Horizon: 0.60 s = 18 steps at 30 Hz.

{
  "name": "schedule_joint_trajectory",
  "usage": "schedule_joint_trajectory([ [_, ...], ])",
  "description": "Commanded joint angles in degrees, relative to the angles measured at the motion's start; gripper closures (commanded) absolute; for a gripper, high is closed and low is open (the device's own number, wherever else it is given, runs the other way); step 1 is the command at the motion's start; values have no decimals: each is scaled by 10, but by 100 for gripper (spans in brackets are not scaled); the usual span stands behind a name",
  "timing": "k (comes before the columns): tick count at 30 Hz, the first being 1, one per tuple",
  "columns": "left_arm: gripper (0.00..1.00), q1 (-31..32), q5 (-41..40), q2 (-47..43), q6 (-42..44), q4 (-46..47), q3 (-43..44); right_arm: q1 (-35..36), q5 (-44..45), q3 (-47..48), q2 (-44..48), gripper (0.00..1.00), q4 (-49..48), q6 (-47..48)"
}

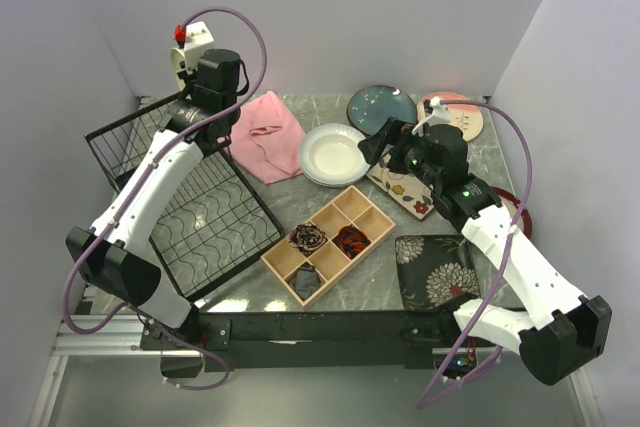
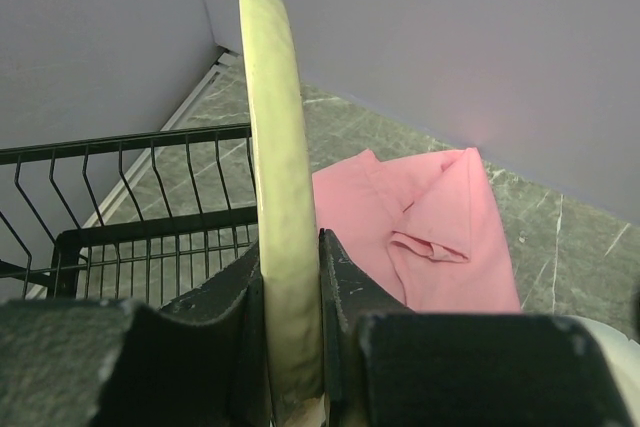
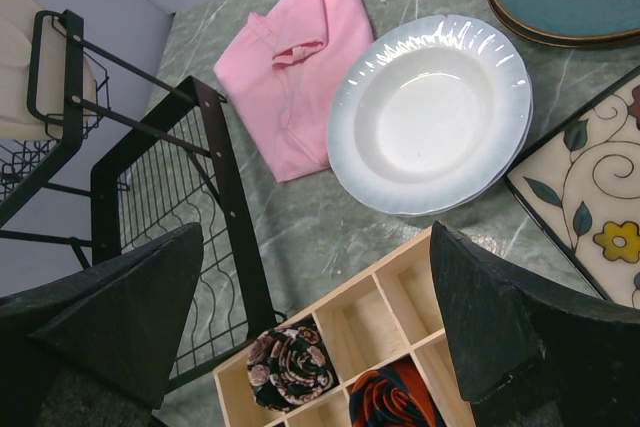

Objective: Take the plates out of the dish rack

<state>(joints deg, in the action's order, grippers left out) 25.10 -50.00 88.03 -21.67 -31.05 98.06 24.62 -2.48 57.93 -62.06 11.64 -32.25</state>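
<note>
1. Left gripper (image 2: 290, 287) fills the bottom of its wrist view, its fingers clamped on the rim of the green plate (image 2: 272, 127).
2. Between those fingers the green plate stands on edge and upright, lifted off the rack (image 2: 130, 137). The rack's wire wall shows behind it on the left.
3. From above, the rack sits at the left of the table (image 1: 290, 202), under the left arm, with its wavy slotted base towards the middle.
4. Just beside the rack's far right corner lies the cloth (image 1: 268, 135), pink and bunched.
5. Right of the cloth the white plate (image 1: 333, 154) lies flat. Behind it is the teal plate (image 1: 380, 107), with the pink plate (image 1: 462, 119) further right.
6. Partly under the right arm lies the cream square plate (image 1: 400, 187), and the black square plate (image 1: 435, 272) lies nearer the arm bases.
7. At the right edge, only part of the red plate (image 1: 524, 215) shows past the arm.
8. Between the rack and the black square plate sits the tray (image 1: 328, 244).
9. Wide open and holding nothing, the right gripper (image 3: 315, 307) hangs over the tray's far end, near the white plate.
</note>
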Motion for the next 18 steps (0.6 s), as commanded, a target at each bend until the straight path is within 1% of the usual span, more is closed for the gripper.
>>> schedule_joint_trajectory([
  [1, 99, 7, -41, -48, 80, 63, 57, 6, 12, 7, 15, 0, -12, 8],
  [7, 99, 9, -12, -63, 73, 65, 68, 6, 13, 8, 18, 0, -10, 8],
  [13, 99, 10, -20, -63, 80, 52, 87, 9, 11, 16, 9, 0, -9, 6],
  [18, 99, 11, -29, -70, 97, 68, 89, 10, 15, 16, 8, 0, -9, 9],
])
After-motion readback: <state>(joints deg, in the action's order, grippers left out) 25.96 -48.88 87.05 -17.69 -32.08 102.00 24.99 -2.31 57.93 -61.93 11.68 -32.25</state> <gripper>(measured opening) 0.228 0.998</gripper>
